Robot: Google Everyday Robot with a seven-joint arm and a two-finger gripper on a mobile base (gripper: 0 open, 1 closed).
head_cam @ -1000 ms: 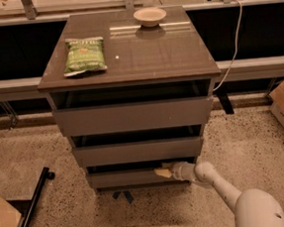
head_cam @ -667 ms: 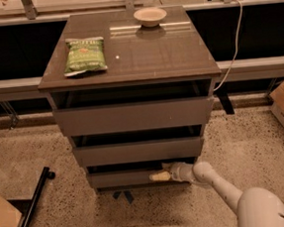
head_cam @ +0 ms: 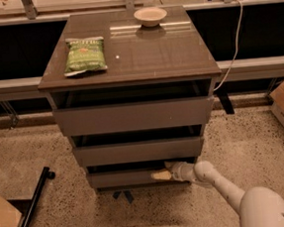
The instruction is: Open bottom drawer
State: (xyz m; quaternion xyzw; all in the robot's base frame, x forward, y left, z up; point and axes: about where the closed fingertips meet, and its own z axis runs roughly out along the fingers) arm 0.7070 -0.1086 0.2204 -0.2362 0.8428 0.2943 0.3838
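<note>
— Where was the bottom drawer (head_cam: pixel 133 178) found?
— Low centre of frame, seemingly not yet drawn out; the gripper (head_cam: pixel 164 171) was set at its upper right edge, grip undiscernible.
— And next?
— A straight outward pull was judged needed.

One camera only, up high, facing the cabinet (head_cam: pixel 132 117) front, tilted down, fairly near. Arm (head_cam: pixel 223 187) at lower right, gripper (head_cam: pixel 164 171) at the bottom drawer (head_cam: pixel 120 178).
</note>
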